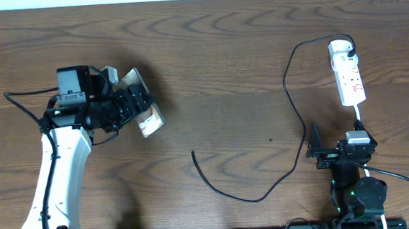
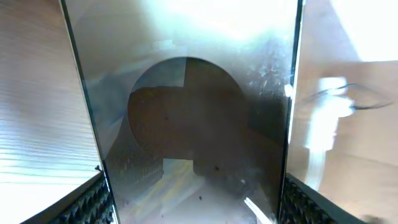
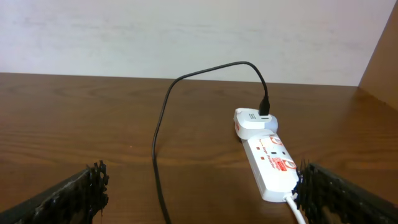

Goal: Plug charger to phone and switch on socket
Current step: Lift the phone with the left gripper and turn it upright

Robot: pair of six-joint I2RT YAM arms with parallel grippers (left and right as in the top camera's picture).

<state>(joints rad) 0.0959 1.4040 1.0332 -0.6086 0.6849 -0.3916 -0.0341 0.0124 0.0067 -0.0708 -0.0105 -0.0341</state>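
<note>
My left gripper (image 1: 126,105) is shut on the phone (image 1: 150,122) and holds it tilted above the left of the table. In the left wrist view the phone (image 2: 186,124) fills the space between the fingers (image 2: 199,208), its glossy face showing reflections. The charger, a thin black cable (image 1: 290,94), runs from a white adapter (image 1: 340,46) in the socket (image 1: 350,79) and loops to its free tip (image 1: 193,153) on the table. My right gripper (image 1: 336,133) is open and empty just in front of the socket (image 3: 270,158). The cable (image 3: 158,143) lies to the left of its fingers (image 3: 205,199).
The socket's white cord (image 1: 361,118) runs back beside my right gripper's right finger. The socket shows blurred at the right of the left wrist view (image 2: 326,124). A wall stands behind the table (image 3: 186,31).
</note>
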